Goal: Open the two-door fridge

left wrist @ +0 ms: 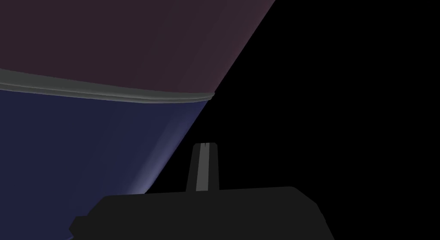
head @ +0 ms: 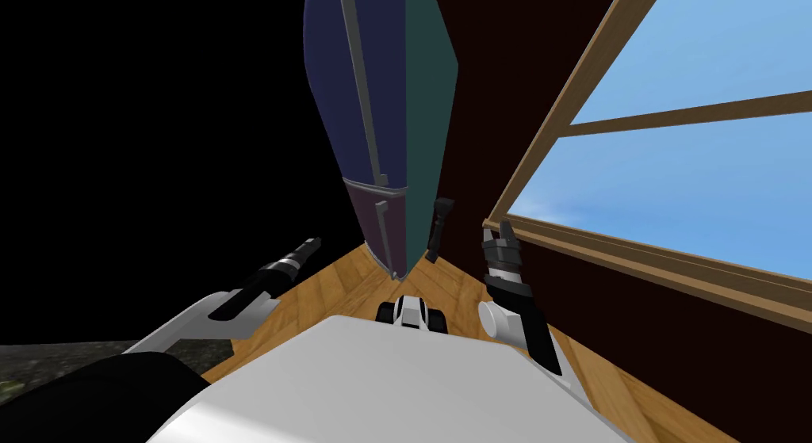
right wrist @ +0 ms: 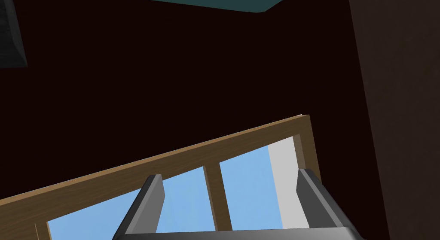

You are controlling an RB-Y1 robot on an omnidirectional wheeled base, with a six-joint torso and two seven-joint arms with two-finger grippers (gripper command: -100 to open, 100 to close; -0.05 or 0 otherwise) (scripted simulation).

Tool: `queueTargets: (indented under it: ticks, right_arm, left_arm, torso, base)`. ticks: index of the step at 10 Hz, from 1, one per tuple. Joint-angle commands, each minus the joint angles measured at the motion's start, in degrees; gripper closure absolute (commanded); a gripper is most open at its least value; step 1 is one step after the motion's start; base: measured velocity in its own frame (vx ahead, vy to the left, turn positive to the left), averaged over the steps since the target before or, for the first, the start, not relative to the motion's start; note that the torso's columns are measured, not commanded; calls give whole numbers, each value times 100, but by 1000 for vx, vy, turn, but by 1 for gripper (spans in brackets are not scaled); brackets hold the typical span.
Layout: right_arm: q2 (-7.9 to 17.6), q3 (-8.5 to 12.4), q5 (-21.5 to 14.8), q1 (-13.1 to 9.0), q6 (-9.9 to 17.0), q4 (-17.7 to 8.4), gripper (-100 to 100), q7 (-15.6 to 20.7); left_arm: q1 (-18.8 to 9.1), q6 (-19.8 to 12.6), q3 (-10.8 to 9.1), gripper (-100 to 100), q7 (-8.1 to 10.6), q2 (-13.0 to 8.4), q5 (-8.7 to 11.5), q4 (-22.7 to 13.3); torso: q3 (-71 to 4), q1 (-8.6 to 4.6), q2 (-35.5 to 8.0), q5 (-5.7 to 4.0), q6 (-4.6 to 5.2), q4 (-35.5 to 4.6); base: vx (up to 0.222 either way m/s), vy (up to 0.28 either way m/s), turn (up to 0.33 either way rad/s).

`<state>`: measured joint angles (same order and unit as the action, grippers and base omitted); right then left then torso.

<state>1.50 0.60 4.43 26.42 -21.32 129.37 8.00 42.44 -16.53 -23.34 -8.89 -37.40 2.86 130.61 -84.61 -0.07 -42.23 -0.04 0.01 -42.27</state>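
The left gripper [left wrist: 205, 149], pinched shut on nothing, is held just off the edge of the fridge [head: 373, 105] straight ahead, doors seemingly closed. Were it advanced thus, the grey handle [head: 361, 82] would be missed or merely nudged. The right gripper [right wrist: 230, 175] is spread wide to the fridge's right.

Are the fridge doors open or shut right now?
Shut. In the head view the blue upper door and the purple lower door both lie flush against the teal side, with no gap showing.
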Motion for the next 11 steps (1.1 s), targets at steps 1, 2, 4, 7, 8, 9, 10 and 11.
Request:
queueTargets:
  ticks: [1,2,4,7,8,9,10,11]
  right_arm:
    - [-1,-1,0,0,0,0,0,0]
    - [-2,-1,0,1,0,0,0,0]
    - [-4,-4,0,3,-1,1,0,0]
    - [-4,-4,0,4,-1,1,0,0]
    - [-4,-3,0,3,-1,1,0,0]
    - [-4,-4,0,3,-1,1,0,0]
    - [-4,-4,0,2,-1,1,0,0]
    - [-4,-3,0,3,-1,1,0,0]
  left_arm:
    - [12,34,28,100,-2,-24,12,19]
    - [-53,108,41,-100,-52,1,-82,-152]
    - [-90,147,47,-100,-81,16,-137,-244]
    - [-204,268,62,-100,-171,61,-307,-534]
    - [-253,320,69,-100,-210,80,-380,-656]
    - [-283,354,72,-100,-235,91,-428,-735]
    - [-315,389,76,-100,-262,103,-477,-816]
    - [-362,439,83,-100,-299,122,-549,-938]
  torso:
    - [3,-10,-6,2,-1,-1]
    - [-8,-35,17,-7,-1,4]
    - [-21,-54,31,-16,1,10]
    - [1,4,-1,4,0,0]
    - [7,17,-12,7,-1,-3]
    - [13,7,-20,6,-1,-6]
    - [15,5,-24,3,-2,-7]
    - [8,12,-12,5,-1,-4]
  base:
    - [-81,62,-7]
    - [17,-87,-43]
    - [67,-157,-24]
    - [118,-181,-34]
    - [90,-190,-53]
    - [62,-197,-25]
    - [78,-172,-20]
    - [110,-183,-37]
